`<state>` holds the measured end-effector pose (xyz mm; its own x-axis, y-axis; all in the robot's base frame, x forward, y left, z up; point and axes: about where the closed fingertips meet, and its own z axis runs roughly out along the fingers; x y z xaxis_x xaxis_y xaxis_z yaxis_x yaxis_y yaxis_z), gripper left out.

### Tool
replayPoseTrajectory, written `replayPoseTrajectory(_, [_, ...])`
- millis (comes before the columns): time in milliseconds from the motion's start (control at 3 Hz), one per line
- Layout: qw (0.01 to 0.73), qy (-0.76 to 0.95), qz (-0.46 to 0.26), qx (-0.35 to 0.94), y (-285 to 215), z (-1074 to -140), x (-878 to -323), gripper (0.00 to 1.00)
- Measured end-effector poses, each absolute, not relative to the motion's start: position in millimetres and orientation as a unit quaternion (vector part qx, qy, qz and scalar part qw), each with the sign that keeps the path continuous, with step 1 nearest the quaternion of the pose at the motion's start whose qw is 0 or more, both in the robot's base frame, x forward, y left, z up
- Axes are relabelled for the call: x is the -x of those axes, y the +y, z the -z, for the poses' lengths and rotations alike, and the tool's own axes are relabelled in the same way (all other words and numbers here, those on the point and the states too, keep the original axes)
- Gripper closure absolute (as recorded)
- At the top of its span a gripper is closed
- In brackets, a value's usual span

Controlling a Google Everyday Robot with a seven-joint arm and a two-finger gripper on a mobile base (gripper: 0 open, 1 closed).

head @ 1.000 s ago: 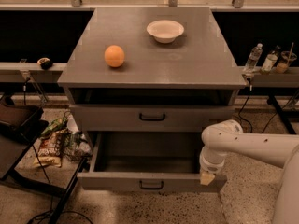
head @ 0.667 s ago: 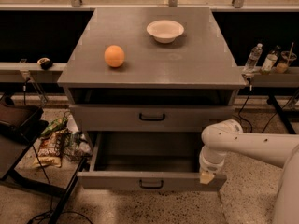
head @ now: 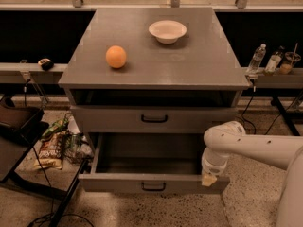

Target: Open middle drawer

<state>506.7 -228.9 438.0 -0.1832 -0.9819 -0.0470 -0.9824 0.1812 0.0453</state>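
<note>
A: Camera view, please: where is the gripper?

B: The gripper [head: 208, 178], at the end of the white robot arm [head: 255, 145], sits at the right end of the middle drawer [head: 118, 183], against the top edge of its flat grey front. Whether the claw is wide or narrow, I cannot tell.

A: And the drawer?

B: It stands pulled well out of the grey metal cabinet [head: 199, 65], below the shut taller-fronted drawer [head: 104, 119]. On top lie a round orange fruit [head: 116, 56] and a white bowl [head: 167, 31], well apart.
</note>
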Motion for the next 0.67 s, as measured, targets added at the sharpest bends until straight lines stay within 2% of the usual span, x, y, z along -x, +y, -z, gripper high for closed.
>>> replayPoseTrajectory(333, [0.004,0.768,-0.032,0.639,-228.9,-438.0,-506.7,0.04])
replayPoseTrajectory(667, [0.002,0.767,-0.038,0.641,-228.5,-433.9,-500.4,0.03])
